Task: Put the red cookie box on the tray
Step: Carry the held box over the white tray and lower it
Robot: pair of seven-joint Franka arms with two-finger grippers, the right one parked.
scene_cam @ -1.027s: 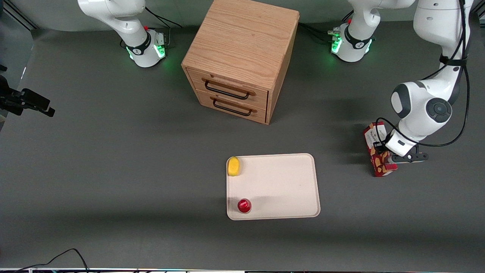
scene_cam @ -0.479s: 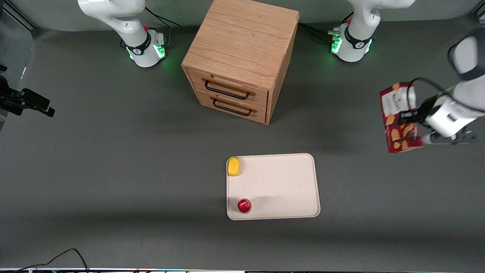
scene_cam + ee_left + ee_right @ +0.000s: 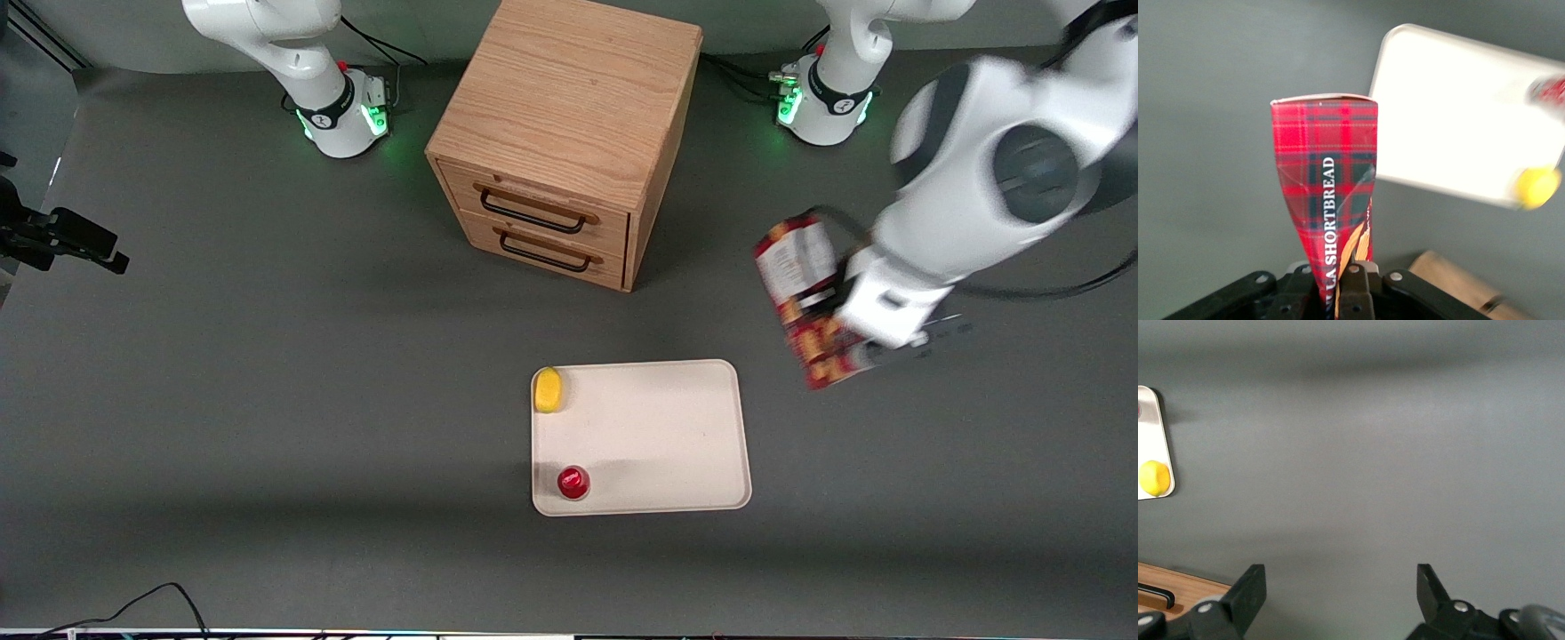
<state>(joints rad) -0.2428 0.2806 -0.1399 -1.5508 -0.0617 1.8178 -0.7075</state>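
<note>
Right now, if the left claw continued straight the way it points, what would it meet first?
The left claw, shut on the long dark-red tartan cookie box, points down past a corner of the flat cream-white tray. Probably the box's end meets bare grey table first; depth is unclear.

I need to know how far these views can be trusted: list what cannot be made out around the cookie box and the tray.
- Red cookie box, front view: motion-blurred, its print unreadable, partly covered by the arm.
- Gripper, left wrist view: shut on the box; its body is cut off by the picture's edge.
- Tray, left wrist view: overexposed; the red can and yellow object on it are blurred, and the can is cut by the edge.
</note>
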